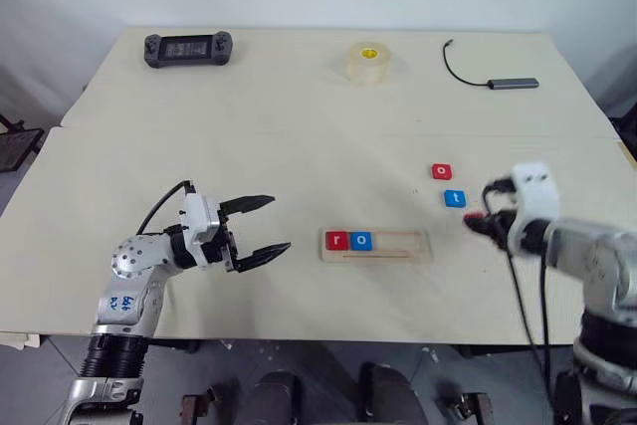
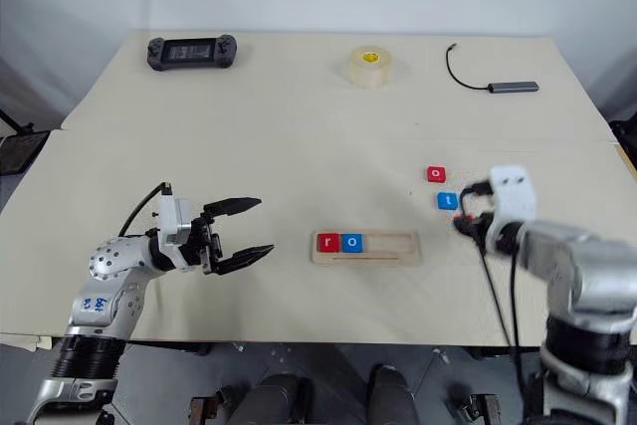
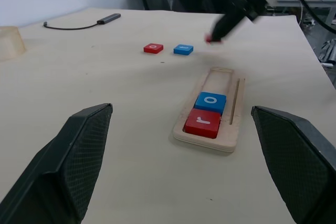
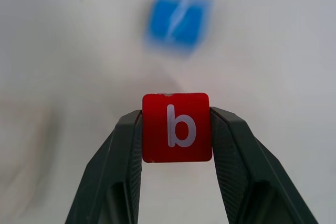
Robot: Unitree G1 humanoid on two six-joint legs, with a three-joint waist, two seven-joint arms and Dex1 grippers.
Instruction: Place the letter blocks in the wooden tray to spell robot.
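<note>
Pale wood forms the flat narrow wooden tray point(image 1: 376, 245) with rounded corners, lying near the front middle of the cream worktop point(image 1: 299, 126). Two letter blocks sit side by side at the left end of its recessed slot: a red square tile with a white "r" point(image 1: 336, 240) and, touching it on the right, a blue square tile with a white "o" point(image 1: 361, 240); the other part of the slot is bare. Beyond the tray's right end, well apart from it, a red square tile marked "o" point(image 1: 442, 172) lies on the worktop, with a blue square tile marked "t" point(image 1: 454, 198) just nearer the front edge. The right pincer point(image 4: 176, 129) is clenched on a red square tile with a white "b" point(image 4: 177, 127), one black finger pressed against each side edge; in the head views this tile is just to the right of the blue "t" tile. The left pincer point(image 1: 261, 226) hangs above the worktop to the left of the tray, its two black fingers spread wide and grasping nothing, pointing toward the tray. Along the far edge lie a dark handheld game controller point(image 1: 189, 49), a roll of clear tape point(image 1: 367, 62) and a grey adapter with a black cable point(image 1: 513, 83).
</note>
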